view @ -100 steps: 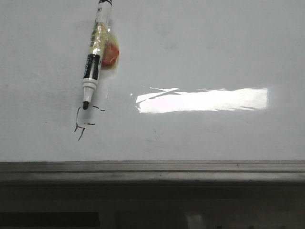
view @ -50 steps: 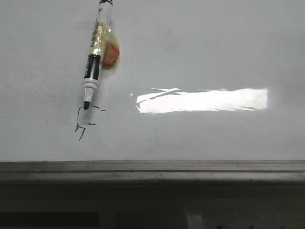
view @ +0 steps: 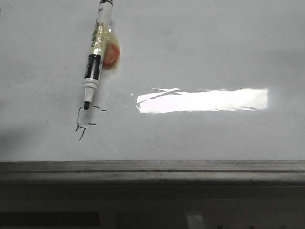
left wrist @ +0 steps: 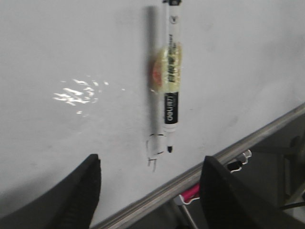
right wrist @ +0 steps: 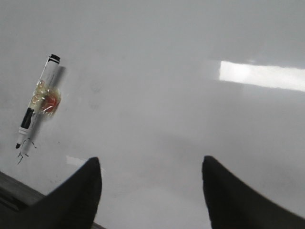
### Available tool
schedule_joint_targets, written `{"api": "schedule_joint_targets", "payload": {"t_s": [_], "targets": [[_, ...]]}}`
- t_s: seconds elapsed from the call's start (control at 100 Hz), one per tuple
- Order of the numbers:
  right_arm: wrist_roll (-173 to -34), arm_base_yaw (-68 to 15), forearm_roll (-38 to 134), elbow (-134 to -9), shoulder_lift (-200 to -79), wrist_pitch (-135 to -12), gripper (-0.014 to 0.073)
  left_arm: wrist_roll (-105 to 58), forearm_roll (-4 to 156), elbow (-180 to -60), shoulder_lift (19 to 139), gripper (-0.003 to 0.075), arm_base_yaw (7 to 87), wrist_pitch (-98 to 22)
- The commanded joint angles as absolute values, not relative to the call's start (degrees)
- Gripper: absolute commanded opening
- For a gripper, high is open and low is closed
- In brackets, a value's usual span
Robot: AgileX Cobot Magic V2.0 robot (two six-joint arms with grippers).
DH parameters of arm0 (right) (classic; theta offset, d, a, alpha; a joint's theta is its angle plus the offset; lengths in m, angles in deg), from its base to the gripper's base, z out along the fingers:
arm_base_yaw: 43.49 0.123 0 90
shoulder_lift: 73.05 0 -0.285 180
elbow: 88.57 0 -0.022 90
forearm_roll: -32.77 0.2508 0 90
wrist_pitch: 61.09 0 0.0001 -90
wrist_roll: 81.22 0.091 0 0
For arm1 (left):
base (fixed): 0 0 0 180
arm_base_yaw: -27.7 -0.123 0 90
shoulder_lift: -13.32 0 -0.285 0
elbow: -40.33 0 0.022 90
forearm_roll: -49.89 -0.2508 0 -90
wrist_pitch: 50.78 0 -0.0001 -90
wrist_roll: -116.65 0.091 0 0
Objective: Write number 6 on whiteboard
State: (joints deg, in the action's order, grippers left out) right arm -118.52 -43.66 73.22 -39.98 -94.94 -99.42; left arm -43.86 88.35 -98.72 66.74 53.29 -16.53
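Observation:
The whiteboard [view: 214,47] fills the front view, glossy white, with a grey metal tray edge [view: 152,168] along its near side. A white and black marker [view: 96,57], uncapped, rests on the board with its tip down at a small broken black scribble [view: 83,123]. No full number 6 shows. My left gripper [left wrist: 151,160] is open and empty, hovering off the board with the marker [left wrist: 171,81] and scribble [left wrist: 153,155] between its fingers in view. My right gripper [right wrist: 150,160] is open and empty, and the marker [right wrist: 38,102] is far to one side of it. Neither gripper shows in the front view.
A yellow and orange taped lump [view: 110,55] sticks to the marker's barrel. A bright rectangular glare [view: 202,100] lies on the board. Below the tray edge, a pink object with white clips [left wrist: 190,193] shows in the left wrist view.
The marker and scribble have not moved. A faint shadow has darkened the board's lower left part.

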Motion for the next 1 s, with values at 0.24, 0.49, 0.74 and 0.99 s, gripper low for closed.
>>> {"api": "schedule_joint_targets", "payload": {"t_s": [0.24, 0.49, 0.74, 0.99], "targets": [[-119.22, -42.59, 74.14, -41.98, -96.2, -96.33, 0.0418, -44.3, 95.27, -100.74, 77.46, 0.0418, 63.16, -33.98], [-119.22, -42.59, 74.14, -41.98, -96.2, -96.33, 0.0418, -44.3, 97.69, -101.22, 83.22, 0.0418, 64.45, -35.07], [-119.22, -42.59, 74.14, -41.98, -96.2, -95.81, 0.0418, -44.3, 97.69, -101.3, 85.6, 0.0417, 64.45, -37.12], [-119.22, -41.91, 74.14, -41.98, -96.2, -95.57, 0.0418, -44.3, 100.11, -101.3, 89.81, 0.0368, 64.34, -38.55]]}}
